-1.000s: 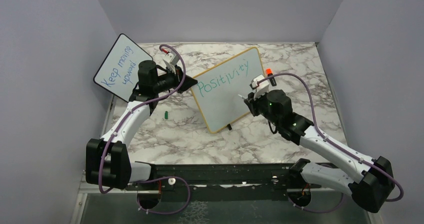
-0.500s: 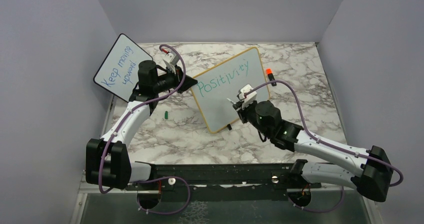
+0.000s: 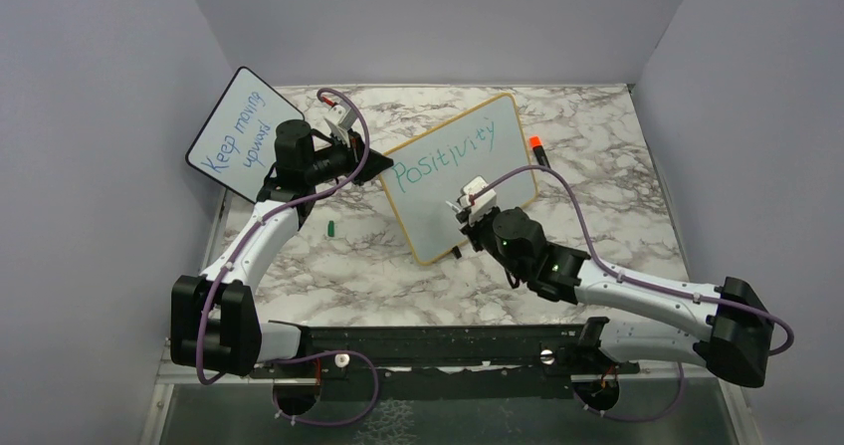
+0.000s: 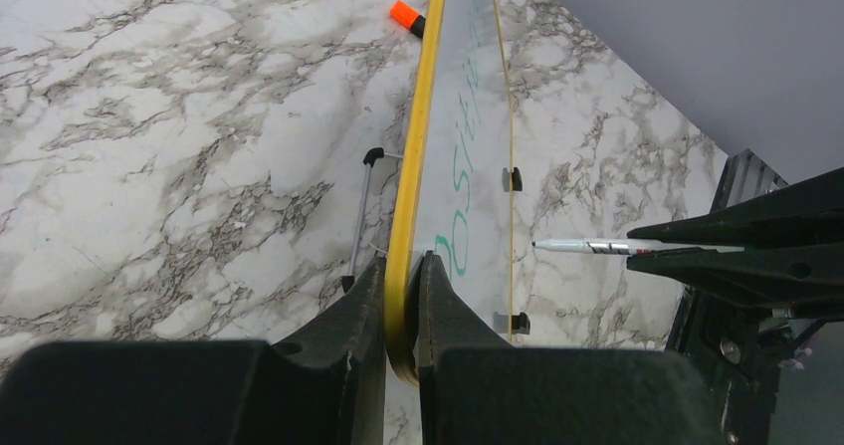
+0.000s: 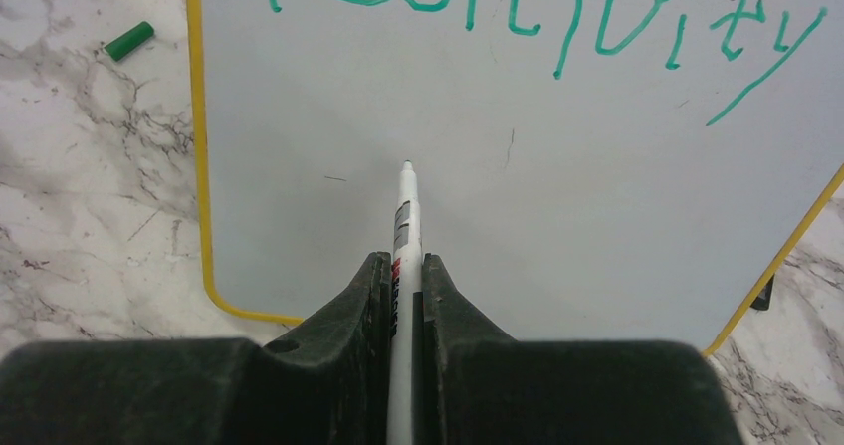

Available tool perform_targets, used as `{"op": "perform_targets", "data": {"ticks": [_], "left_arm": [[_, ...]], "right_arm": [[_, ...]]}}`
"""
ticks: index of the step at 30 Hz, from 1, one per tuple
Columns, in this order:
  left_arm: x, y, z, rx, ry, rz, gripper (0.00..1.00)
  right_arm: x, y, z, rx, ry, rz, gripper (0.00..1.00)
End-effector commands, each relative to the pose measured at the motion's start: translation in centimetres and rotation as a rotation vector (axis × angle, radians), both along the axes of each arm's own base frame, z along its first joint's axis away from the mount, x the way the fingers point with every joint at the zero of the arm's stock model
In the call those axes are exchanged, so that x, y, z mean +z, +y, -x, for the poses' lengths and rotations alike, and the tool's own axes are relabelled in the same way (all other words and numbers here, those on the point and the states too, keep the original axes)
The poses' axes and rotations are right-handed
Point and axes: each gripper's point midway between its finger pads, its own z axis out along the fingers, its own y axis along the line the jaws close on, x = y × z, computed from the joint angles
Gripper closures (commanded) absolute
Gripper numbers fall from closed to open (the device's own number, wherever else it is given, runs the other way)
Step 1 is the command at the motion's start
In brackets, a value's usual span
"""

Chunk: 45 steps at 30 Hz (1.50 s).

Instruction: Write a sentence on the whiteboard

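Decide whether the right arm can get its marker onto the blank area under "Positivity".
Probably yes. The right gripper holds the marker pointed at the bare whiteboard below the writing, nothing lies between, and the left gripper grips its edge.

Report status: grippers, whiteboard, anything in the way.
Left gripper shut on edge of yellow-framed white whiteboard. Right gripper shut on white marker pen, tip aimed at blank area under green handwritten "Positivity". Nothing between tip and board.

A large white rectangular board with a thin yellow frame and rounded corners (image 3: pixel 430 221) stands propped on small black feet, its left edge pinched in the left gripper (image 4: pixel 401 266). Its green handwritten marker text (image 3: pixel 444 153), "Positivity", runs along the upper part. The blank lower area lies straight ahead of the right gripper (image 5: pixel 403 263).
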Motion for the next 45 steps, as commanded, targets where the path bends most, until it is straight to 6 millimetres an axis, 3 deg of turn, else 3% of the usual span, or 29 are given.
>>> {"op": "perform_targets", "data": {"ticks": [1,20,30,45], "left_arm": [[-4.7,0.6,-0.1,0.046,0.115,-0.094,1.0],[-4.8,0.6,-0.1,0.044,0.118,-0.094,1.0],[-4.9,0.6,-0.2,0.045,0.118,-0.096,1.0],[-4.8,0.6,-0.1,0.045,0.116,-0.1,1.0]], "right_arm": [[1.8,0.9,-0.3,-0.014,-0.044,-0.035,1.0],[0.9,1.9,-0.8,-0.026,-0.045,-0.012,1.0],[2.3,3.8,-0.4,0.043,-0.066,-0.051,1.0],[1.2,6.0,-0.4,0.09,-0.047,-0.029,1.0]]}}
